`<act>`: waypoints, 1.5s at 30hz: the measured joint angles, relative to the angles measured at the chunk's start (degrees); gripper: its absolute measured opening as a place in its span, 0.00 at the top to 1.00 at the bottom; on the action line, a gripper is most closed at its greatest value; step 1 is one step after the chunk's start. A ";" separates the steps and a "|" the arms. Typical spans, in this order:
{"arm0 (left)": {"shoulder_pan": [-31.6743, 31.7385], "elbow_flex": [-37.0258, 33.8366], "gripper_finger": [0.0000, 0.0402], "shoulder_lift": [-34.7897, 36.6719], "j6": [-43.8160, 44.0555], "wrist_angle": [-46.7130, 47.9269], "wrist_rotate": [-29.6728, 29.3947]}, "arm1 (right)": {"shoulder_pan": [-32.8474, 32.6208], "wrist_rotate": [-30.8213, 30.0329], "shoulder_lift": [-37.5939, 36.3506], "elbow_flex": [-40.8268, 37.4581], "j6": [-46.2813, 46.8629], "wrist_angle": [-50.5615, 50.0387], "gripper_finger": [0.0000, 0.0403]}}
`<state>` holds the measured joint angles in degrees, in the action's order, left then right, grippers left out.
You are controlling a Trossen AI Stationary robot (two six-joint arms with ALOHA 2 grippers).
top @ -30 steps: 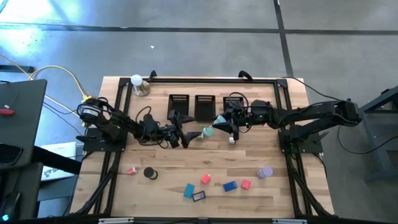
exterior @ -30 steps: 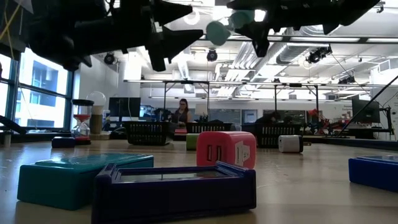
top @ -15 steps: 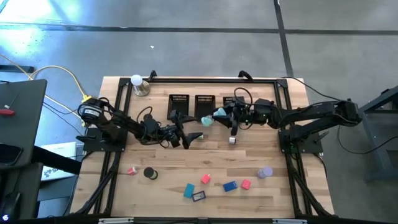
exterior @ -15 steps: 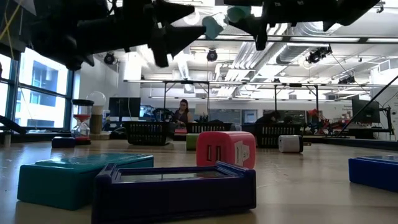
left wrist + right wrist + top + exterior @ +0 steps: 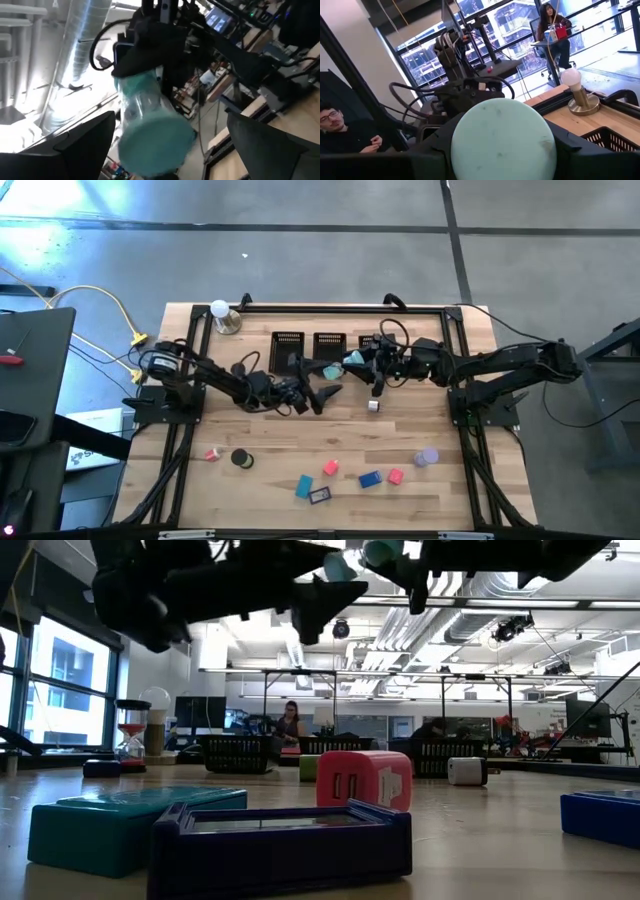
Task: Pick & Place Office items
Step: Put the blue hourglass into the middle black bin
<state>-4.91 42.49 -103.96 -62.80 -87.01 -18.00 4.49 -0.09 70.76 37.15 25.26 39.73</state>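
my right gripper (image 5: 350, 364) clamps the teal piece (image 5: 334, 370); left gripper (image 5: 325, 393) gapes wide; probably a handover, so align before releasing

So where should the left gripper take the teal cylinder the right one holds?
The teal cylinder's free end, fingers across the curved sides, coming from opposite the right gripper, which clamps the other end. Its round face points toward the open left gripper.
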 joint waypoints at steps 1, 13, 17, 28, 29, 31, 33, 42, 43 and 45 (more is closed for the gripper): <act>0.00 0.46 0.07 -0.11 -0.43 0.01 -0.70 | 0.00 0.01 0.00 0.00 0.00 0.01 0.57; 1.67 3.47 0.07 -0.85 -0.47 -0.62 -3.38 | 0.00 0.63 0.00 0.00 -0.04 -0.12 0.57; 2.01 3.48 0.07 -0.85 2.37 -0.58 -3.39 | 0.00 0.62 0.00 0.00 -0.04 -0.49 0.57; 1.52 3.48 0.22 -0.85 2.86 -0.59 -4.93 | 0.00 -0.30 0.00 0.00 -0.38 -0.44 0.57; 1.35 3.48 0.24 -0.85 2.85 -0.58 -4.92 | -0.02 -0.59 -0.01 0.00 -0.79 -0.42 0.57; 1.11 3.48 0.29 -0.85 2.84 -0.60 -4.88 | -0.04 -1.39 -0.02 0.00 -1.45 -0.48 0.57; 0.83 3.48 0.33 -0.85 2.84 -0.66 -4.88 | 0.00 -1.56 -0.02 0.00 -1.55 -0.59 0.57; 0.07 3.48 0.47 -0.85 1.15 -1.89 -4.72 | 0.00 -2.87 -0.04 0.00 -1.55 -2.17 0.56; 0.07 3.48 0.47 -0.85 1.11 -1.89 -4.74 | 0.00 -2.85 -0.04 0.00 -1.55 -2.14 0.56; 0.13 3.48 0.48 -0.85 1.71 -1.84 -4.72 | 0.00 -2.64 -0.04 0.00 -1.57 -2.10 0.56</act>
<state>-4.78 45.98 -104.81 -61.09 -88.86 -22.72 4.49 -2.73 70.72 37.15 23.68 37.63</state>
